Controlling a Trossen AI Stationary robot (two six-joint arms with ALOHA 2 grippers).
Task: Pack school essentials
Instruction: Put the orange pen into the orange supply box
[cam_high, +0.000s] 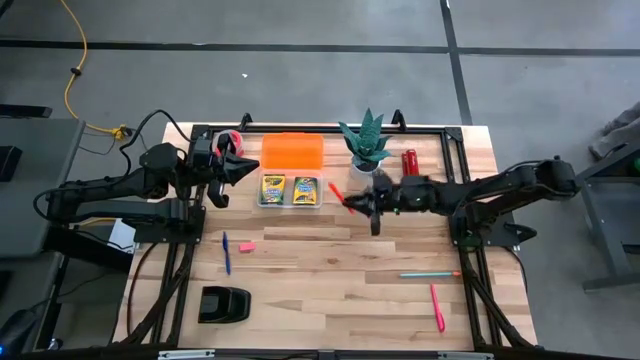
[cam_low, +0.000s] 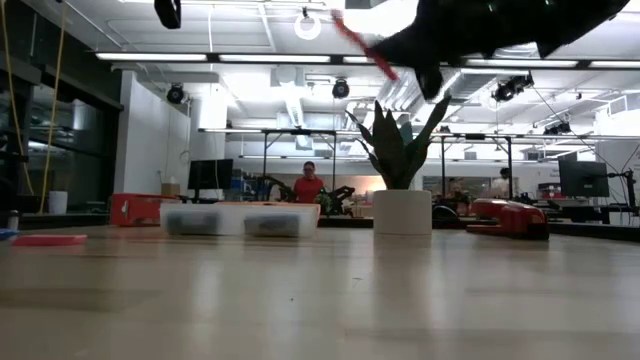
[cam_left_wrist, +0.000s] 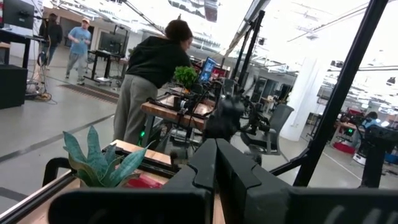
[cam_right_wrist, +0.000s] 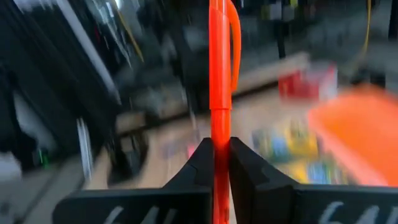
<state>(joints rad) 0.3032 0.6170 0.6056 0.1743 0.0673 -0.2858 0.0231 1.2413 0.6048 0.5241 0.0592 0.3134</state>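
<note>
My right gripper (cam_high: 352, 203) hangs above the table's middle, just right of a clear tray (cam_high: 290, 205), and is shut on an orange-red pen (cam_high: 336, 192). The tray holds two yellow-and-green crayon boxes (cam_high: 272, 188) (cam_high: 305, 189). A blue pen (cam_high: 226, 252) and a pink eraser (cam_high: 247, 246) lie flat on the table at the near left. A teal pen (cam_high: 430, 273) and a pink pen (cam_high: 437, 307) lie at the near right. My left gripper (cam_high: 240, 168) waits shut, in the air left of the tray. My right gripper pinches the orange-red pen's barrel (cam_right_wrist: 219, 134) between its two fingers, below the clipped cap. The fingers come about level from the table's right. The capped end (cam_low: 362, 44) sticks out past the fingertips, slanting up toward the tray. The pen is lifted clear of the table.
An orange lid (cam_high: 293, 151) lies behind the tray. A potted plant (cam_high: 367, 145) and a red stapler (cam_high: 409, 160) stand at the far right, close to my right gripper. A red tape dispenser (cam_high: 228, 139) is at the far left and a black object (cam_high: 224, 304) at the near left.
</note>
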